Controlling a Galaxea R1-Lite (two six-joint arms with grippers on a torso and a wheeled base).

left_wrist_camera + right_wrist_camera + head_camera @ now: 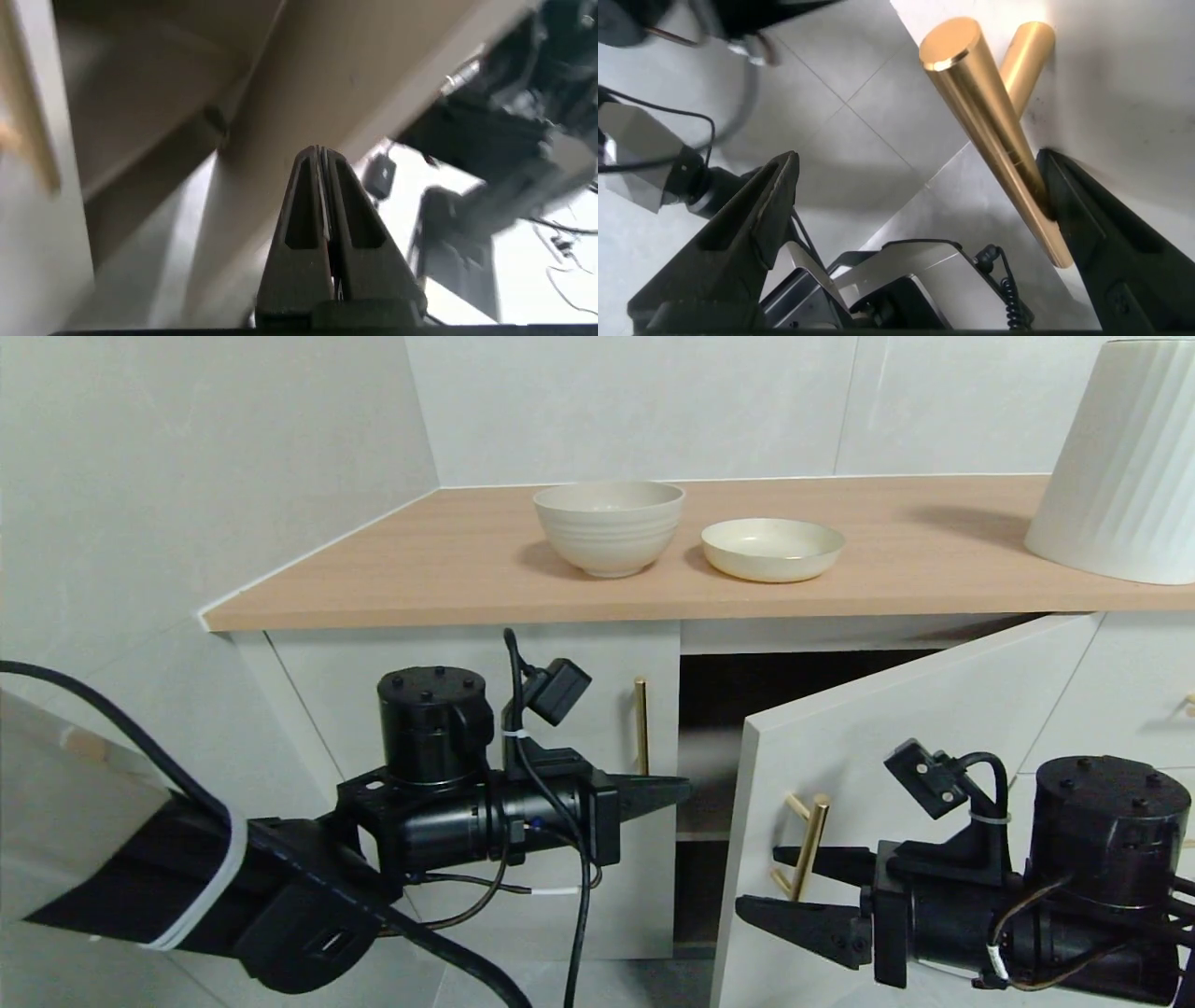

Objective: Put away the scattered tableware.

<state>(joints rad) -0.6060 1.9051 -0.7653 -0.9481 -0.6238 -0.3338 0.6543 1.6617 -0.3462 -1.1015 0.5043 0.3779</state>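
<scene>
**Bowl (609, 525) and plate (772, 548) sitting up on the counter, both grippers down by the cabinet**

Nearest, the right gripper (761, 880) is hanging low at the open cabinet door (915, 728). Its black wedge-shaped fingers are spreading wide with the round brass handle (810, 835) sitting between them, close against one finger. Can't tell if it's actually touching. The left gripper (681, 791) is pointing at the dark cabinet opening, fingers pressing flat together and gripping nothing.

Further back and higher, both pieces are resting on the wood-grain counter (467, 569), well apart from both sets of fingers. The bowl is looking deep, round and cream, with ribbed bands around the outside. The plate is lying just beside it on the robot's right, shallow and glossy cream, not touching it. Farthest right, a white pleated shade-like thing (1120, 467) is standing on the same counter.
</scene>
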